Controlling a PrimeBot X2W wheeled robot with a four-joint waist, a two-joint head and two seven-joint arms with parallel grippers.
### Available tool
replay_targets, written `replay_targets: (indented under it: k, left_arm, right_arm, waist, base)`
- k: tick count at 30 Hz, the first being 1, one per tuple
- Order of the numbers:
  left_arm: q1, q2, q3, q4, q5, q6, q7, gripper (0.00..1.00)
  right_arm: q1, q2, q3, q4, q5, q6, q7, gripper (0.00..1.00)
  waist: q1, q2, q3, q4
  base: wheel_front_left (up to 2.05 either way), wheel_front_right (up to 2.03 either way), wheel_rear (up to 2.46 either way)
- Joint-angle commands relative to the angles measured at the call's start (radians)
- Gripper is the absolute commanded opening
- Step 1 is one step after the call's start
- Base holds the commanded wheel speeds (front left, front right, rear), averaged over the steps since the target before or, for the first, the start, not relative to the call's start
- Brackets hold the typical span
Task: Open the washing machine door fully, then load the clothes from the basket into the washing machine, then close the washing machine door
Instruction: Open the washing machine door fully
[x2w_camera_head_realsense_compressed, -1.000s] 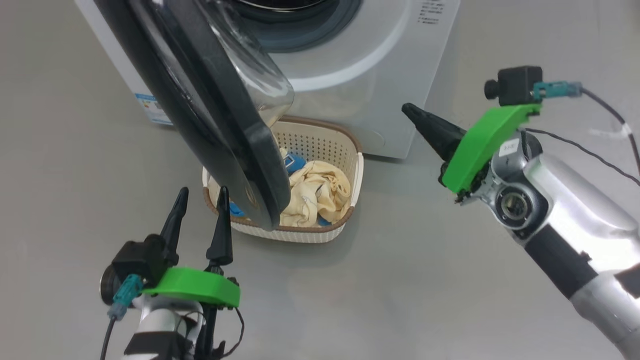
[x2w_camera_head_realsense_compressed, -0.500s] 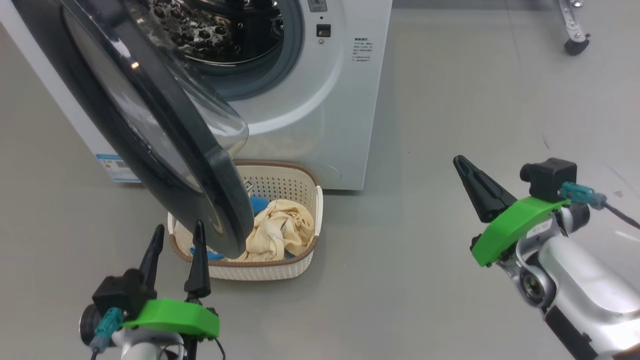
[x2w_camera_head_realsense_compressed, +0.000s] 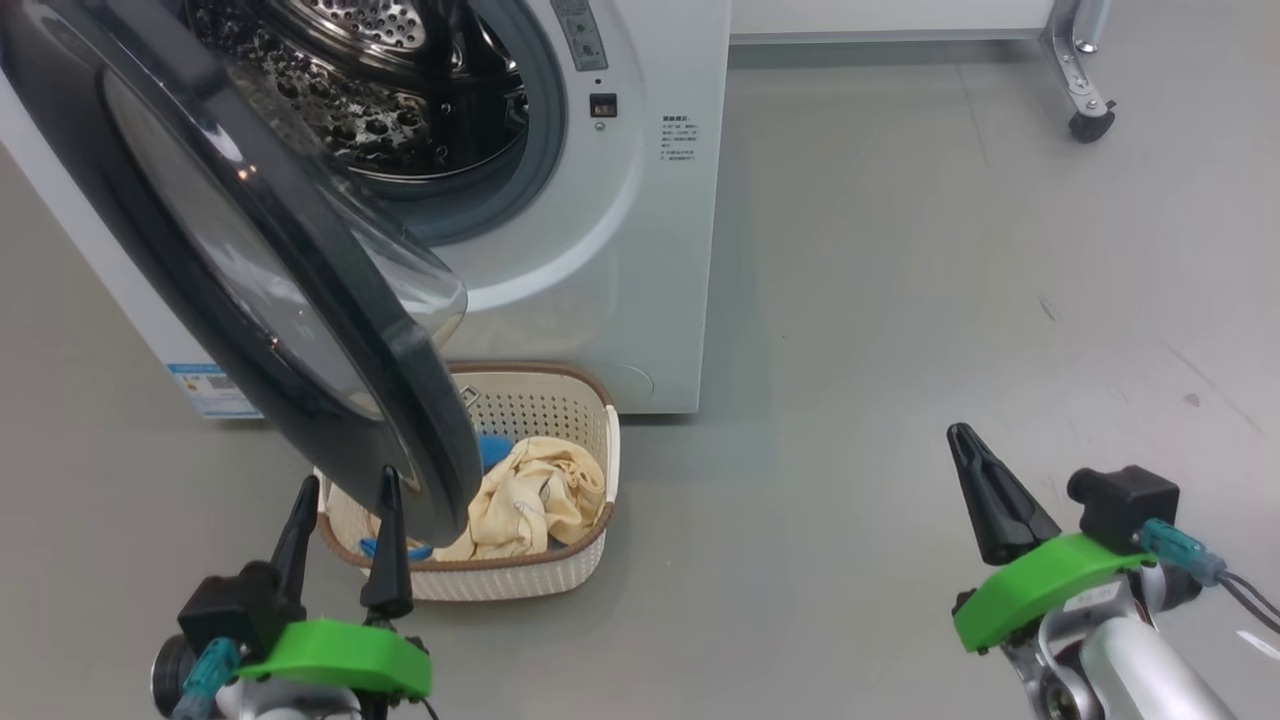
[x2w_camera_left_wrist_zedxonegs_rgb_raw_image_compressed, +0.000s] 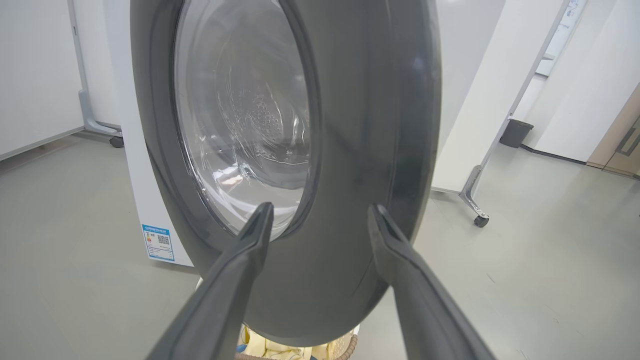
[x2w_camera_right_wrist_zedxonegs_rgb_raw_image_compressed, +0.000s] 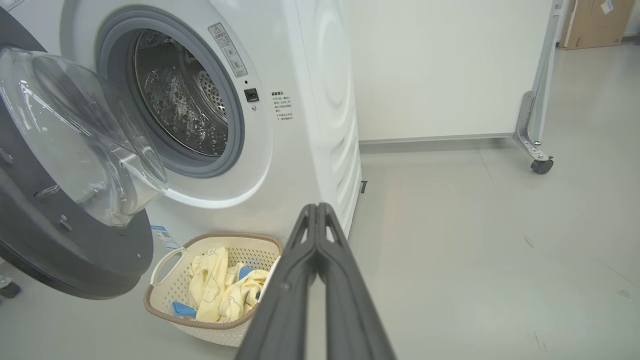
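The washing machine door (x2w_camera_head_realsense_compressed: 250, 280) stands swung out above the basket (x2w_camera_head_realsense_compressed: 520, 585) of clothes (x2w_camera_head_realsense_compressed: 530, 500) on the floor before the washing machine (x2w_camera_head_realsense_compressed: 620, 250). Its blue label (x2w_camera_left_wrist_zedxonegs_rgb_raw_image_compressed: 159, 242) carries a QR code, but the small print (x2w_camera_head_realsense_compressed: 678, 138) is unreadable. The left pincer (x2w_camera_head_realsense_compressed: 349, 478) gapes empty near the door, and the right pincer (x2w_camera_head_realsense_compressed: 965, 440) is closed and empty, well apart.

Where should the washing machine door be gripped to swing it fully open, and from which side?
Probably the free lower edge of the black rim of the washing machine door, approached from its outer face by the open left gripper. The rim is a thick band jaws can straddle; the bulging glass bowl offers no hold.
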Motion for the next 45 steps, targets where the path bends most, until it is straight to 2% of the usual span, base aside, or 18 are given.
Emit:
replay_targets:
  k: [1,4,5,6,7,17,45]
  left_arm:
    - [-0.018,0.015,0.036,-0.033,0.014,0.000,-0.007,1.00]
    - [-0.012,0.018,0.040,-0.034,0.014,0.000,-0.007,1.00]
    - [-0.010,0.018,0.041,-0.034,0.015,0.000,-0.007,1.00]
    - [-0.008,0.018,0.042,-0.034,0.015,0.000,-0.007,1.00]
    - [-0.007,0.017,0.043,-0.034,0.016,0.000,-0.007,1.00]
    - [-0.006,0.016,0.038,-0.031,0.020,0.000,-0.007,1.00]
    - [-0.016,0.017,0.025,-0.022,0.013,0.000,-0.007,1.00]
  right_arm:
    - [-0.024,0.001,0.000,-0.038,-0.015,0.001,-0.013,0.00]
    - [0.009,0.029,-0.038,-0.052,-0.063,0.001,-0.013,0.00]
    - [0.018,0.041,-0.058,-0.057,-0.076,0.001,-0.013,0.03]
    - [0.025,0.052,-0.079,-0.062,-0.091,0.001,-0.013,0.55]
    - [0.031,0.062,-0.094,-0.068,-0.106,0.001,-0.013,1.00]
    - [0.048,0.104,-0.140,-0.088,-0.158,0.001,-0.008,1.00]
    - [0.035,0.120,-0.158,-0.093,-0.181,0.001,-0.009,1.00]
  waist:
    - [0.0001,-0.0001,-0.002,-0.003]
    - [0.0001,-0.0001,-0.006,-0.009]
    - [0.0001,-0.0001,-0.008,-0.011]
    - [0.0001,-0.0001,-0.008,-0.012]
    - [0.0001,-0.0001,-0.009,-0.014]
    - [0.0001,-0.0001,-0.004,-0.021]
    - [0.0001,-0.0001,0.010,-0.014]
  base:
    - [0.00,0.00,0.00]
    - [0.00,0.00,0.00]
    - [0.00,0.00,0.00]
    - [0.00,0.00,0.00]
    - [0.00,0.00,0.00]
    - [0.00,0.00,0.00]
    - [0.00,0.00,0.00]
